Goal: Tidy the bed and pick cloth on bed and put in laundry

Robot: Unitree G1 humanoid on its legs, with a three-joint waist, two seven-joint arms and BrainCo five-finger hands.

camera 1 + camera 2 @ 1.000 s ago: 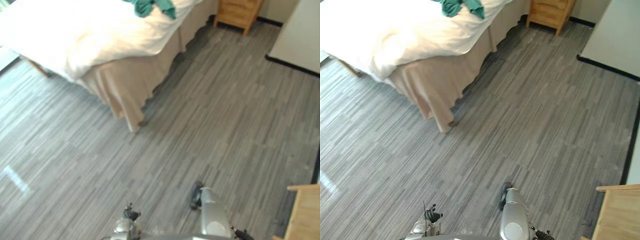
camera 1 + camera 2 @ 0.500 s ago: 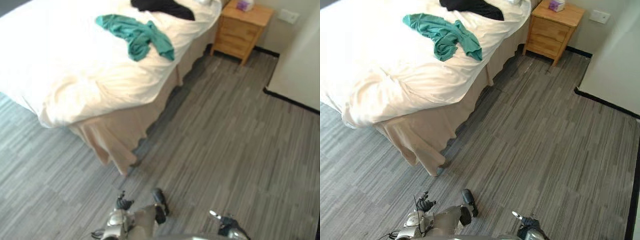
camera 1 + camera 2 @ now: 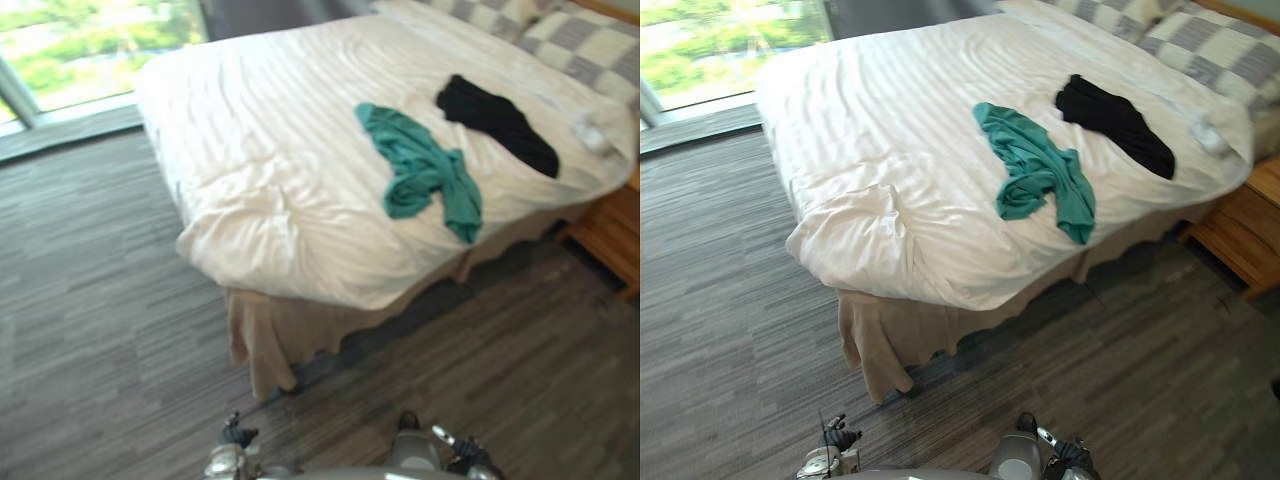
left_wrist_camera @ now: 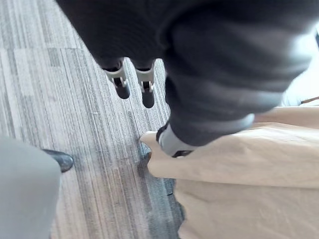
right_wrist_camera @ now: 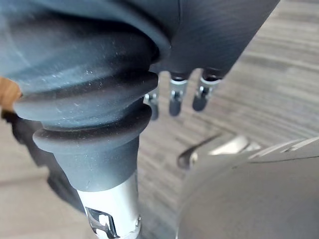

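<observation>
Looking down, I see the bed (image 3: 300, 180) across the top and middle of the frame, with its white cover a bit wrinkled. A green cloth (image 3: 425, 170) lies bunched on the cover, right of the middle of the frame, and one end of it hangs close to the bed's near edge. A black cloth (image 3: 497, 122) lies on the cover too, up and to the right of the green one, near it but not touching. Two checked pillows (image 3: 1215, 45) sit in the upper right corner. A bright window (image 3: 90, 45) is in the upper left corner. A wooden stand (image 3: 1240, 225) is at the right edge, just beside the bed. The grey floor (image 3: 90, 330) fills the left side and the bottom of the frame. A tan skirt (image 4: 234, 189) hangs under the cover down to the floor. My left hand (image 4: 144, 87) hangs over the floor right next to that skirt, with its fingers loose and apart and nothing in it. My right hand (image 5: 175, 97) hangs over the floor as well, fingers loose, and it holds nothing.
</observation>
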